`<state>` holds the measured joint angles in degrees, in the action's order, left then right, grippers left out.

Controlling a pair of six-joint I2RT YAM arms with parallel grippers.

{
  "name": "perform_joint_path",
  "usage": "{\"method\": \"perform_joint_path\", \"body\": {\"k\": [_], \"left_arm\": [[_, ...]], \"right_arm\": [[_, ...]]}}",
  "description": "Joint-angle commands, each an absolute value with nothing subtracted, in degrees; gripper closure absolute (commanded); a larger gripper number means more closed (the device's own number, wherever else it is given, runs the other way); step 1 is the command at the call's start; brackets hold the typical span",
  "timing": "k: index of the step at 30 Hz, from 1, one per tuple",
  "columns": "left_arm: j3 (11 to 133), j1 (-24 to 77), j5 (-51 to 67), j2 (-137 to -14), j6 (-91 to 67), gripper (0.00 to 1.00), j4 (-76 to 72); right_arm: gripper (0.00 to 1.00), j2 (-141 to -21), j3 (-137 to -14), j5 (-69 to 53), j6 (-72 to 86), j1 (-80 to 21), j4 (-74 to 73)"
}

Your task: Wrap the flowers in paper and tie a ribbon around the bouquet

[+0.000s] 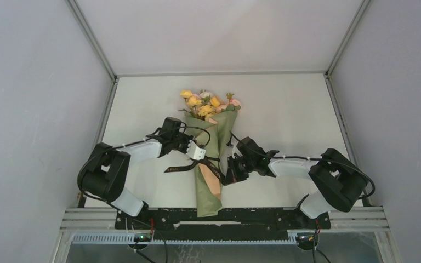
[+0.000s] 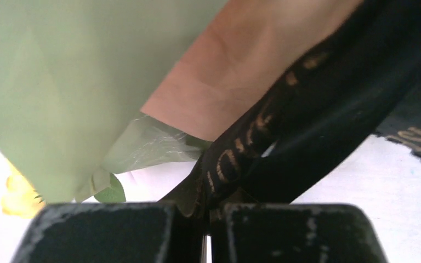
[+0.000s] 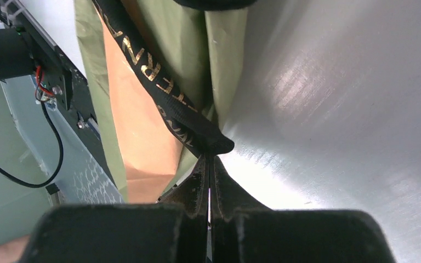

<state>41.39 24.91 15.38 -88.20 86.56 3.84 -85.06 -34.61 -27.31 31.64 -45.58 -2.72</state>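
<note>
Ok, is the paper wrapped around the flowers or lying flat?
Wrapped: the paper forms a green cone, the flowers poking out its far end, the ribbon crossing its middle.

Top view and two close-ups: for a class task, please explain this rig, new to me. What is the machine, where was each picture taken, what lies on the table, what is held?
Two robot arms are bolted at the table's near edge. The top view looks down from above and behind them; each close-up comes from a wrist camera, its own dark fingers at the bottom. On the table lies a bouquet: flowers in olive paper with peach lining. A black, gold-lettered ribbon crosses it. The left end effector and right end effector are each shut on the ribbon, one either side.
</note>
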Motion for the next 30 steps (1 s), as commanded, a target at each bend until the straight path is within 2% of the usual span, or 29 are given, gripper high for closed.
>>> {"method": "perform_joint_path", "body": {"k": [1, 15, 16, 18, 19, 20, 21, 24, 30], "left_arm": [[41.45, 22.93, 17.92, -91.17, 97.12, 1.00, 2.71], [43.47, 21.52, 19.88, -94.40, 99.69, 0.99, 3.64], [43.34, 21.53, 20.41, -93.37, 97.48, 0.84, 3.01], [43.47, 21.53, 20.70, -90.95, 93.48, 0.40, 2.12], [43.58, 21.47, 20.36, -89.58, 92.83, 0.23, 2.86], [43.47, 21.38, 19.71, -88.07, 92.92, 0.10, 4.25], [43.18, 21.22, 19.26, -86.61, 93.15, 0.02, 5.68], [42.64, 20.14, 17.58, -82.47, 94.62, 0.00, 12.78], [41.12, 15.94, 15.26, -75.21, 98.20, 0.00, 24.73]], "right_arm": [[1.00, -87.08, -34.45, -29.96, 32.21, -46.03, -1.81], [1.00, -88.56, -32.26, -32.33, 33.73, -45.27, 1.91], [1.00, -88.06, -32.30, -32.39, 33.90, -45.06, 2.35], [0.98, -86.81, -32.34, -32.20, 33.96, -44.43, 2.63], [0.93, -86.12, -32.45, -31.92, 33.82, -44.19, 2.31], [0.84, -85.46, -32.74, -31.60, 33.50, -43.95, 1.84], [0.77, -84.70, -32.93, -31.20, 33.17, -43.76, 1.05], [0.61, -82.01, -33.75, -29.50, 31.79, -43.20, -3.05], [0.46, -73.99, -34.99, -25.47, 29.19, -41.11, -11.40]]}}
